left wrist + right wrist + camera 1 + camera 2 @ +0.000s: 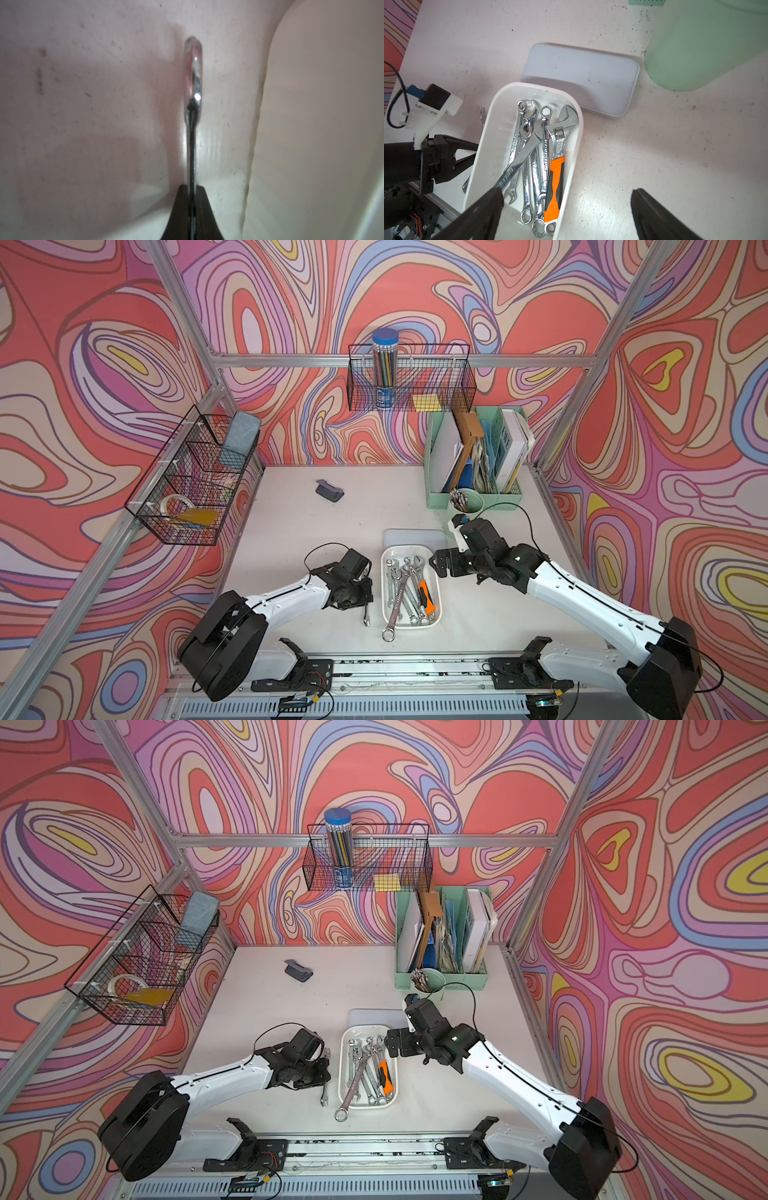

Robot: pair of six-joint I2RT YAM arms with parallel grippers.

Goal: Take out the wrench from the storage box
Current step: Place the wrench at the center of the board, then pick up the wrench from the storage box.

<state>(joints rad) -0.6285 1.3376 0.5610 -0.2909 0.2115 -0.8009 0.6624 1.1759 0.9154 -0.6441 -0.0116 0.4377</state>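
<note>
The storage box is a shallow white tray at the table's front middle. In it lie several chrome wrenches and an orange-handled adjustable wrench. One long wrench pokes out over the near rim. My left gripper is just left of the box, shut on a small chrome wrench held on edge low over the table, outside the box. My right gripper stands open at the box's far right corner, nothing between its fingers.
A flat pale grey-blue lid lies behind the box. A mint-green cup of pens and a file holder stand back right. A grey hole punch sits back left. Wire baskets hang on the walls.
</note>
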